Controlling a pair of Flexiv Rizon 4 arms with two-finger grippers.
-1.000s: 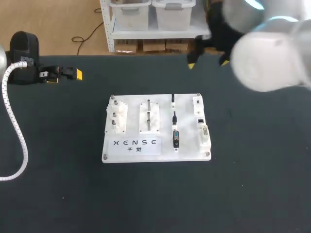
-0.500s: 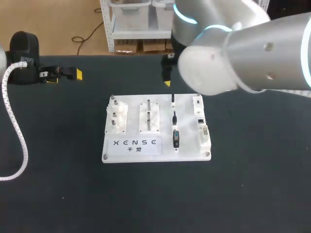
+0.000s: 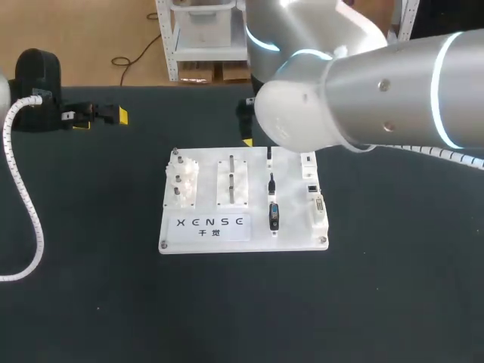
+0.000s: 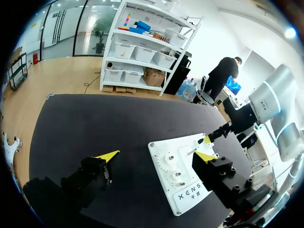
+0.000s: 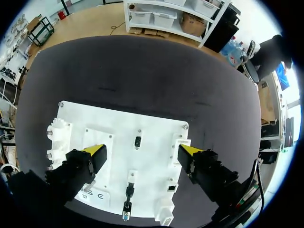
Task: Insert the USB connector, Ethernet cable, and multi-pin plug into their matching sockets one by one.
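The white board [image 3: 208, 224] lies mid-table. In one column on it stand a small black USB connector [image 3: 269, 153], a black cable plug [image 3: 271, 182] and a dark multi-pin plug [image 3: 274, 216], with the sockets [image 3: 312, 189] along the board's right edge. My right arm's bulk hides most of its gripper from the head camera; one yellow fingertip [image 3: 247, 141] shows at the board's far edge. In the right wrist view the right gripper [image 5: 142, 151] is open above the board, with the USB connector [image 5: 137, 141] between its fingers but untouched. My left gripper [image 4: 156, 156] is open and empty at the far left [image 3: 97, 115].
White peg and gear fixtures [image 3: 182, 181] and a slotted block [image 3: 233, 181] fill the board's left half. A white ribbed hose [image 3: 23, 197] curves along the table's left side. Dark tabletop surrounds the board on all sides.
My right arm has swung from the back right toward the left and down, bringing its gripper over the board's far edge. The left arm and the board have not moved.
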